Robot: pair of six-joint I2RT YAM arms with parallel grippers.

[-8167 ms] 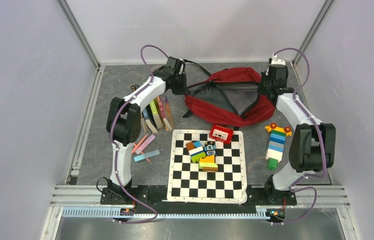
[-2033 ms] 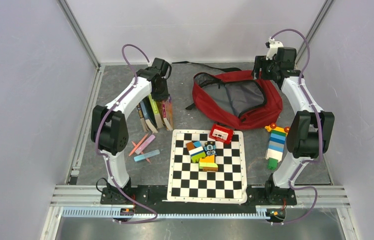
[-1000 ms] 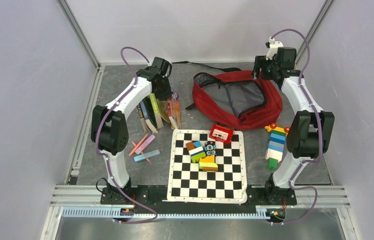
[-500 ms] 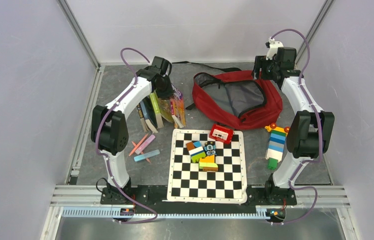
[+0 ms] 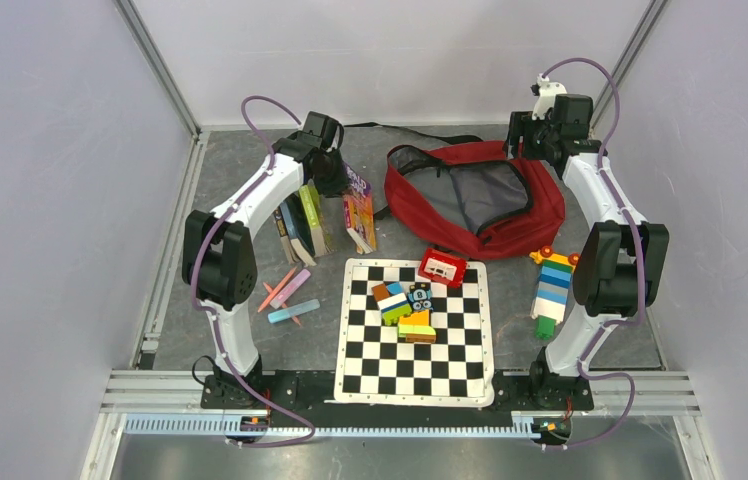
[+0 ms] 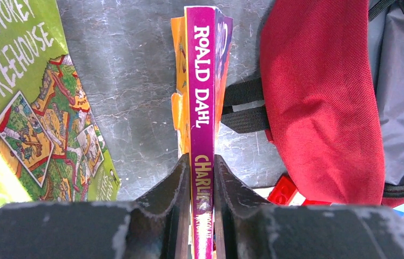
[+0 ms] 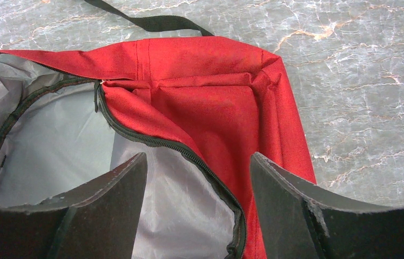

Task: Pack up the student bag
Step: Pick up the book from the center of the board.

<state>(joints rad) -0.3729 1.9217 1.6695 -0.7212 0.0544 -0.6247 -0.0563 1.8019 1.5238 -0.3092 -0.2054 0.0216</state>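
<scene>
The student bag (image 5: 515, 218), dark red with grey lining, lies open at the back of the table. My left gripper (image 5: 334, 176) is shut on a purple Roald Dahl book (image 5: 359, 207), held off the floor just left of the bag. In the left wrist view the book's spine (image 6: 202, 81) runs straight out from between my left gripper's (image 6: 201, 159) jaws, and the bag's red side (image 6: 318, 91) is to the right. My right gripper (image 7: 199, 162) hangs open over the bag's zipper edge (image 7: 156, 141) at its far right corner (image 5: 532, 146), gripping nothing.
More books (image 5: 300, 226) stand left of the held one, a green one (image 6: 32, 108) nearest. A chessboard (image 5: 360, 375) carries toy blocks (image 5: 405, 305) and a small red toy box (image 5: 442, 267). A block tower (image 5: 553, 285) lies right, markers (image 5: 290, 295) left.
My left gripper has pulled the purple book away from the row of books and carried it right, toward the bag. The right arm has risen a little and moved, and its gripper has opened.
</scene>
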